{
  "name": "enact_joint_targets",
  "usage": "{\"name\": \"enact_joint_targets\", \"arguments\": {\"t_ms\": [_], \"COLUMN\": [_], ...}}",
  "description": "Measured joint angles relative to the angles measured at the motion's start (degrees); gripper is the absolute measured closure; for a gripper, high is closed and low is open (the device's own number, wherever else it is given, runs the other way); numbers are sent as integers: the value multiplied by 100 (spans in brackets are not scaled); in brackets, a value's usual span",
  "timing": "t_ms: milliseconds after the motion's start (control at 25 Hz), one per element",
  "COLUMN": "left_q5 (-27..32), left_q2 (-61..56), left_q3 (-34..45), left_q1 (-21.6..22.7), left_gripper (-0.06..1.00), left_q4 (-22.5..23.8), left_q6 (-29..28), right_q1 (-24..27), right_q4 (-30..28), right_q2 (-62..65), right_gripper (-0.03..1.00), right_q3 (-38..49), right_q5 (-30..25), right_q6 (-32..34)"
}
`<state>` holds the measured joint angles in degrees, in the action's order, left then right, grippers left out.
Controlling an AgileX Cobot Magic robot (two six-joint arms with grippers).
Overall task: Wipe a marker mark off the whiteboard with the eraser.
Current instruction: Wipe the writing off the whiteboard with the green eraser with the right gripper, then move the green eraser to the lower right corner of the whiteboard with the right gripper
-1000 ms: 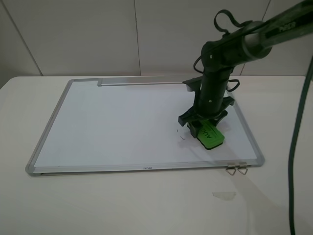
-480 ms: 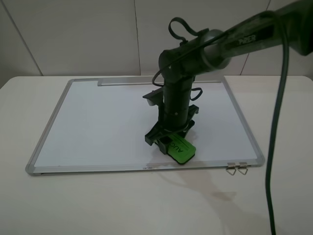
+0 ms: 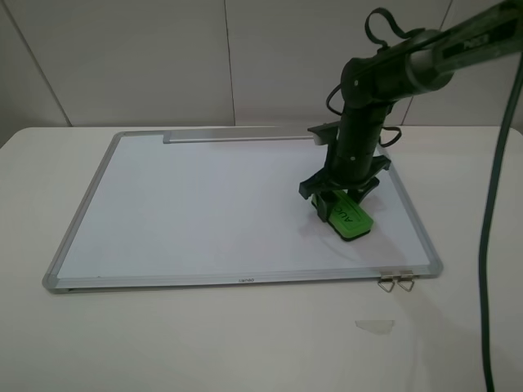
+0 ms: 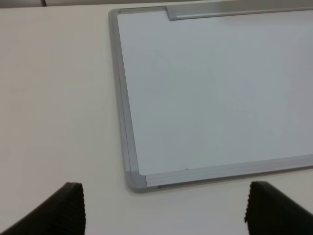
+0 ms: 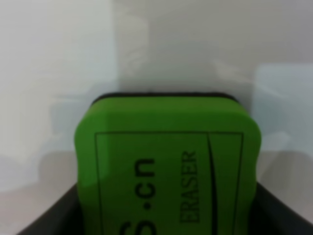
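The whiteboard (image 3: 204, 204) lies flat on the table, and its near left corner fills the left wrist view (image 4: 210, 93). My right gripper (image 3: 337, 202) is shut on the green eraser (image 3: 350, 219), which it presses onto the board's right part near the front edge. Close up, the eraser (image 5: 166, 161) shows black lettering, with dark fingers (image 5: 286, 213) at its sides. No marker mark shows on the board in any view. My left gripper (image 4: 166, 215) hangs open over the bare table beside the board's corner, out of the exterior high view.
A grey tray strip (image 3: 237, 138) runs along the board's far edge. Two metal clips (image 3: 395, 282) stick out at its front right corner. A faint smudge (image 3: 374, 326) lies on the table in front of the clips. A black cable (image 3: 490, 245) hangs at the right.
My right gripper swept left with the eraser to the board's front middle, then back right to about where it began. The left arm stays out of the high view.
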<state>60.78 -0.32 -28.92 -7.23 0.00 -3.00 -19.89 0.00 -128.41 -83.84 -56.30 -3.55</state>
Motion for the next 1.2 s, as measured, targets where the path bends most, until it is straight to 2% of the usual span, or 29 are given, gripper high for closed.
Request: {"name": "enact_joint_targets", "arguments": {"t_ms": [200,480,600,800,960,1200], "left_q5": [0,0,0,0,0,0], "left_q2": [0,0,0,0,0,0], "left_q3": [0,0,0,0,0,0], "left_q1": [0,0,0,0,0,0], "left_gripper": [26,26,26,26,26,26], "left_q4": [0,0,0,0,0,0], "left_q6": [0,0,0,0,0,0], "right_q1": [-93,-1090,-1219,-866,-226,737], "right_q4": [-128,-176,-147,210,291,301], "right_q2": [-6,-17,-17,41,169,575], "right_gripper": [38,38,38,38,38,38], "right_q3": [0,0,0,0,52,581], "right_q5": [-10,-19,-24,-95,-254,-11], "right_q6": [29,58,58,42,42,58]}}
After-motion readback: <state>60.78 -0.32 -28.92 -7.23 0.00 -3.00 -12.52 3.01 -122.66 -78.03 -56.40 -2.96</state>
